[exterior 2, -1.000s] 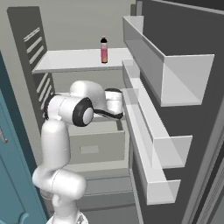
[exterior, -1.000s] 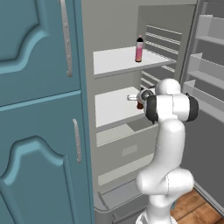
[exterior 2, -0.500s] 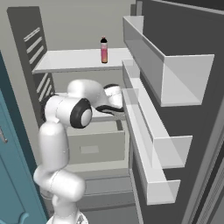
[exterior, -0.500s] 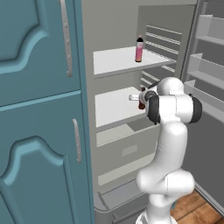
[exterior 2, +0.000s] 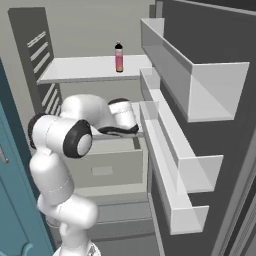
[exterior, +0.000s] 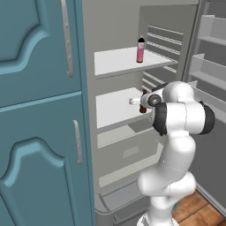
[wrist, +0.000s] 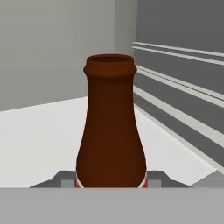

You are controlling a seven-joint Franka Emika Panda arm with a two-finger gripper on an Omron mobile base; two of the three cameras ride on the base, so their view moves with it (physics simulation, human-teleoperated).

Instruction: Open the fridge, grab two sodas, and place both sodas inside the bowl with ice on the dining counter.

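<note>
A: Gripping the brown soda [wrist: 110, 127] right now, I'd say. Hand view has the bottle dead centre, upright, with grey finger parts hugging its middle on both sides. Gripper [exterior: 142, 102] is narrowed to about bottle width and looks clamped on it.

B: Where is it in the fridge [exterior: 114, 26]?

A: Middle shelf [exterior: 115, 108], towards the right side near the ribbed side wall. Left base view shows the dark bottle just past the wrist. Whether it is resting on the shelf or just lifted off it, can't tell from here.

B: Other soda?

A: Pink soda [exterior: 140, 50] stands untouched on the top shelf [exterior: 119, 61], well apart from the arm. Also in the right base view at [exterior 2: 119, 57].

B: Door?

A: Fully open, door bins [exterior 2: 195, 95] off to the right. So opening is done, neither soda is in the bowl yet. Early-middle of the task.

B: How to do this bit well?

A: Keep the bottle vertical, lift just enough to clear the shelf, then pull straight back out towards the base. Top shelf sits close above, so a big lift risks knocking the neck. Watch the door bins on the way out too. Grip is around the middle of the body, but a fast swing could tip it.

B: Fine, next.
</note>
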